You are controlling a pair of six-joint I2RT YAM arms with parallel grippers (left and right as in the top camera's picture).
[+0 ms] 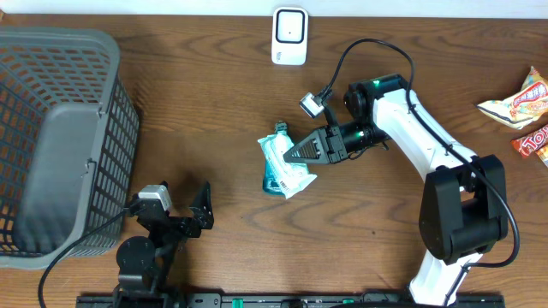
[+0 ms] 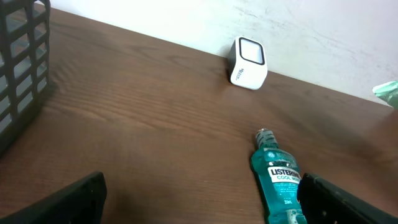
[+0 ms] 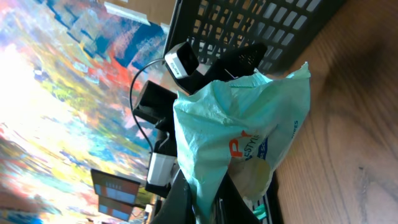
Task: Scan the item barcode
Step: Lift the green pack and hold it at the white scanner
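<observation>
My right gripper (image 1: 291, 154) is shut on a pale green plastic bag (image 1: 276, 151) and holds it just above the table's middle. In the right wrist view the bag (image 3: 242, 130) is pinched between the two dark fingers (image 3: 180, 199), its printed side facing the camera. No barcode shows. A teal Listerine bottle (image 1: 276, 180) lies flat under and beside the bag, cap pointing away; the left wrist view shows the bottle (image 2: 277, 180) too. The white scanner (image 1: 289, 36) stands at the table's far edge. My left gripper (image 1: 171, 212) rests open and holds nothing near the front edge.
A large grey mesh basket (image 1: 60, 145) fills the left side. Two snack packets (image 1: 518, 103) lie at the far right edge. The scanner (image 2: 247, 62) stands against the back wall in the left wrist view, and the basket's corner (image 2: 22, 68) is at the left.
</observation>
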